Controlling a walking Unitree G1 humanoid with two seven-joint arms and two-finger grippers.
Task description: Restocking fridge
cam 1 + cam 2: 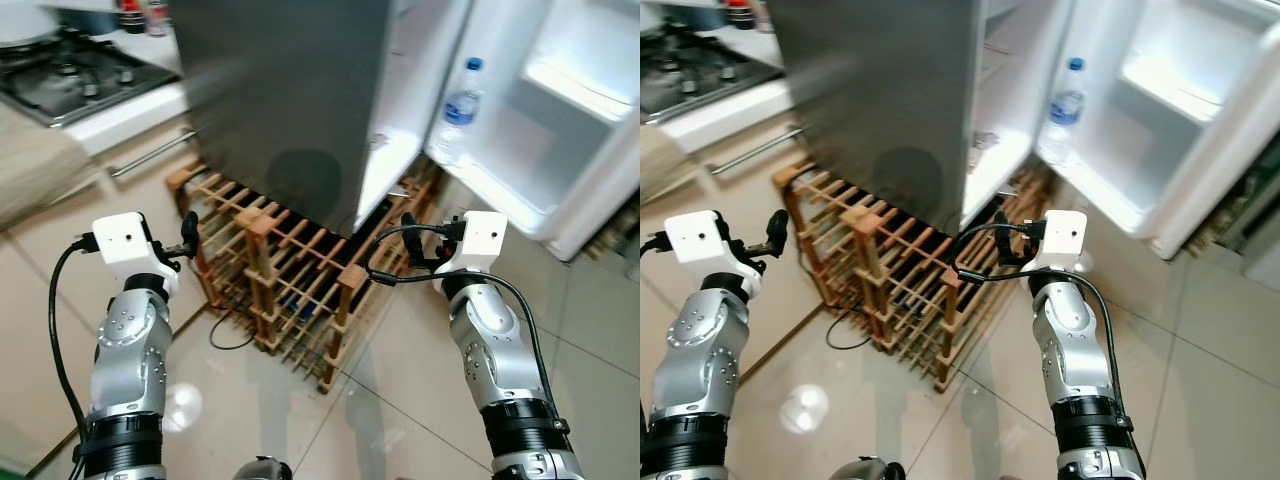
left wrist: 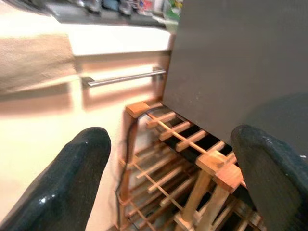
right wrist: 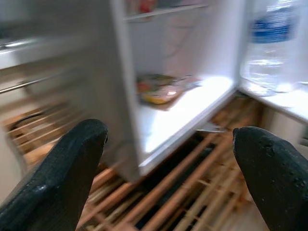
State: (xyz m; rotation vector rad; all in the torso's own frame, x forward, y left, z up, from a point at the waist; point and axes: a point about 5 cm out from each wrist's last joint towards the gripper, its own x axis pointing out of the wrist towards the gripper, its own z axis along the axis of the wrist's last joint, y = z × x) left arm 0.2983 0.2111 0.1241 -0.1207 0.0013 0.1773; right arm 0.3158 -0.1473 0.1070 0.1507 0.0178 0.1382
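**Both grippers empty in front of the open fridge: watch the rack at your feet**

Your main hazard is the wooden rack [image 1: 290,275] standing on the floor under the fridge [image 1: 290,100]. Step or reach forward carelessly and an arm, or the loose cable [image 1: 232,335] trailing from under the rack, could catch and tip it. The open door [image 1: 560,120] swings out on your right; the right arm could knock it, or jolt the water bottle [image 1: 458,110] standing in its lower shelf. Inside, some packaged food [image 3: 161,89] lies on the bottom shelf near the edge, so a clumsy reach could drag it out.

The left gripper [image 2: 168,178] has its fingers [image 2: 72,178] spread wide with nothing between them, hanging above the rack beside the fridge's grey side. The right gripper [image 3: 168,173] is equally wide open and empty, pointed at the lower shelf and touching nothing.

You hold nothing to stock yet, so I judge the restocking hasn't properly started.
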